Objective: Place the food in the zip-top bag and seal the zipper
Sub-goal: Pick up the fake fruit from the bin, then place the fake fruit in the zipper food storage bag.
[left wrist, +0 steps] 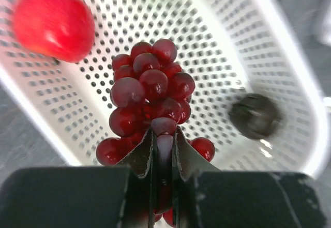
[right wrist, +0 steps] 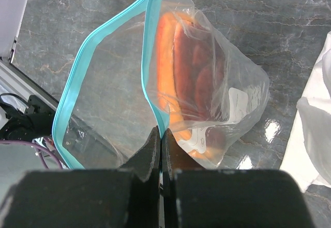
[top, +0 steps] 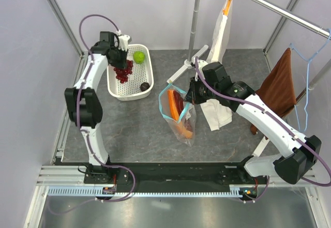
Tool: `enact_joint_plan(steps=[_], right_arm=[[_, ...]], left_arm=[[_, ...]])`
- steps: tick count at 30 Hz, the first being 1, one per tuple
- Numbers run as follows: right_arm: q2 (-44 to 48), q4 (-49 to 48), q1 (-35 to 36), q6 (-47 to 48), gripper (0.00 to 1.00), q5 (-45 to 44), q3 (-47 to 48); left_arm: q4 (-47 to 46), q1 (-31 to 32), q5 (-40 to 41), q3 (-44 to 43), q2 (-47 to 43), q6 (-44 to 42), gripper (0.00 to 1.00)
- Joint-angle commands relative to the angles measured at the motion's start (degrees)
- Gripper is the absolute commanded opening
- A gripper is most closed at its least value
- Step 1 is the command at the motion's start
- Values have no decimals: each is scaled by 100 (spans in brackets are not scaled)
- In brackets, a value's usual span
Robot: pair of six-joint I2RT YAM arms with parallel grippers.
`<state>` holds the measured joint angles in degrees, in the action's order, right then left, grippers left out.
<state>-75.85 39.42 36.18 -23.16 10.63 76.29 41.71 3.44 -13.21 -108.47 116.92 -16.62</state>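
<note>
In the white perforated basket (top: 150,75) at the back left, my left gripper (left wrist: 164,135) is shut on a grape of the dark red grape bunch (left wrist: 150,91). Around it lie the red apple (left wrist: 53,23), the green round fruit (top: 138,57) and the small dark ball (left wrist: 255,115). The zip-top bag (top: 182,119) hangs mid-table with its mouth open. My right gripper (right wrist: 161,134) is shut on its teal zipper (right wrist: 150,78) edge. The orange-and-maroon hot dog (right wrist: 191,67) sits inside the bag.
A white cloth hangs from a rail at the back, beside a metal stand pole (top: 194,21). A crumpled white cloth (top: 217,115) lies under the right arm. A brown towel (top: 279,86) and a blue hanger (top: 310,67) hang at the right.
</note>
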Motion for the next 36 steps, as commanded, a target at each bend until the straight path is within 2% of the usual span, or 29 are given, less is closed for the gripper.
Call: enact_joint_plan(steps=[1, 3, 4, 9, 12, 18, 24, 27, 34, 36], right_arm=[[-17, -189, -50, -110, 0, 26, 176], [-17, -189, -68, -180, 0, 61, 193], [-34, -206, -94, -198, 0, 88, 211], [0, -224, -129, -233, 0, 80, 220], [53, -224, -138, -207, 0, 53, 202], [167, -233, -138, -180, 0, 114, 105], [246, -242, -129, -136, 0, 114, 105], [282, -242, -138, -110, 0, 106, 97], [387, -277, -138, -92, 0, 140, 0], [387, -312, -138, -84, 0, 254, -9]], left_arm=[[91, -37, -1345, 62, -1450, 379, 2], [91, -37, -1831, 237, -1812, 623, 2], [91, -37, -2408, 290, -2127, 686, 2], [109, 25, -3344, 571, -2884, 1422, 2], [231, 121, -4248, 782, -3315, 1766, 2], [758, 990, -4147, 976, -3791, 1961, 2], [1294, 1668, -4049, 1187, -3423, 2365, 2], [1454, 1844, -4040, 1205, -3255, 2575, 2], [1173, 2029, -4155, 1354, -3035, 3384, 2], [1111, 2038, -4076, 1311, -2869, 3840, 2]])
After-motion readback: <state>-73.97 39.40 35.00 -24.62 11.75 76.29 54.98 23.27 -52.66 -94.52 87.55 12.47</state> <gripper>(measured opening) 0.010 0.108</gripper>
